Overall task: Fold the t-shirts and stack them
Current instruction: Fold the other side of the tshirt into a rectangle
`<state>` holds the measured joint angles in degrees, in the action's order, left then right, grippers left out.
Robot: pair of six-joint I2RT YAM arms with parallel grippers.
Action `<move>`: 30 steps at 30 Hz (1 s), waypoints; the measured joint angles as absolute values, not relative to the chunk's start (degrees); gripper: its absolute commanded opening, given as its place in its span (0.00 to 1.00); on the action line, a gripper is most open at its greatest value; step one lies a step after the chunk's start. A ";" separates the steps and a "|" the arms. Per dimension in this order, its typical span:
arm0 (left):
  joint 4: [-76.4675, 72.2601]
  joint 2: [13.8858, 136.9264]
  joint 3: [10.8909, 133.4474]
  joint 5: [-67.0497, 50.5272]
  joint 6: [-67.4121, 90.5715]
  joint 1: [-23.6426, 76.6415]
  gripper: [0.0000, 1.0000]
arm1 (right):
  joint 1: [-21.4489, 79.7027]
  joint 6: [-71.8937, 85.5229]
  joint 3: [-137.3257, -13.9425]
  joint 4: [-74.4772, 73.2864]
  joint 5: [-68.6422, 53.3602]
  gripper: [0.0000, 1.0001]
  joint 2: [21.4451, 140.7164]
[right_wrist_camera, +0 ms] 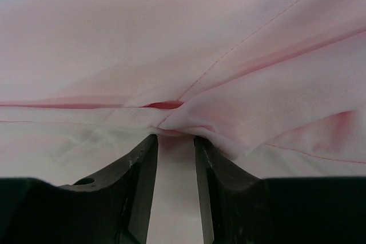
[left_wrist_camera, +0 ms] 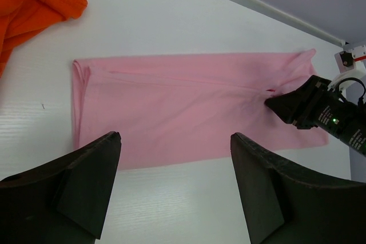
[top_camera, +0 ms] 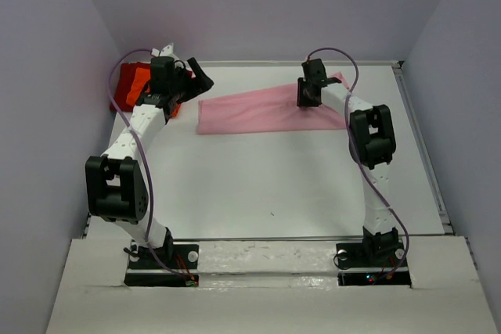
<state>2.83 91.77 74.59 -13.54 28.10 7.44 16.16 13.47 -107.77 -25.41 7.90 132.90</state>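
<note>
The light pink t-shirt lies as a long folded strip across the back of the table, also seen in the left wrist view. My right gripper presses down on its right part, jaws narrowed on a puckered fold of the pink cloth; the fingertips sit under that bunch. My left gripper hovers wide open by the strip's back left corner, holding nothing. The orange t-shirt lies crumpled at the back left corner.
The white table is boxed in by grey walls at the left, back and right. A metal rail runs along the back edge. The right arm's wrist is low over the pink strip's right end.
</note>
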 measured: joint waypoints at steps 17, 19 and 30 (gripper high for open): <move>2.70 91.77 74.59 -15.03 28.18 6.26 0.87 | 13.87 11.73 -125.29 -28.80 7.55 0.41 141.93; 2.63 91.77 74.59 -15.07 28.34 6.17 0.86 | 13.87 11.55 -127.52 -29.50 7.16 0.41 143.26; 2.42 91.77 74.59 -15.25 28.34 5.87 0.87 | 13.45 10.74 -138.02 -30.39 2.96 0.55 148.66</move>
